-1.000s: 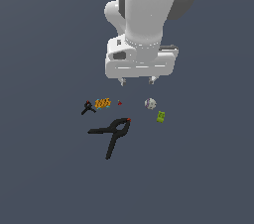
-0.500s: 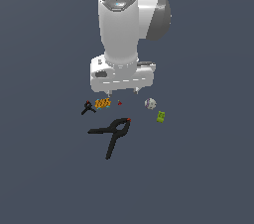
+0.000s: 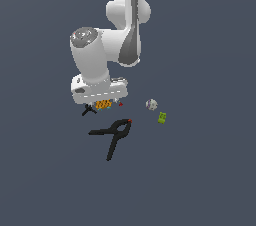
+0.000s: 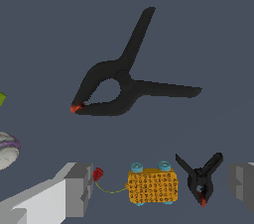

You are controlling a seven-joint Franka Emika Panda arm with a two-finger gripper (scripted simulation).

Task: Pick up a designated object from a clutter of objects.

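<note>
The designated object, a tiny black spring clamp with a red tip, lies on the floor beside the orange patterned block. In the exterior view the tiny clamp pokes out just below the hand's left edge. My gripper is open, and its grey fingers straddle both the orange block and the tiny clamp without touching them. From outside, the gripper hangs low over the orange block. The rest of the clutter of objects lies spread around them.
A large black clamp with a red tip lies close by, and it also shows in the wrist view as the large clamp. A red speck sits by one finger. The grey-white ball and green block lie toward the exterior view's right.
The hand has moved toward the exterior view's left and come down, from above the red speck to low over the orange block and tiny clamp. No object has moved.
</note>
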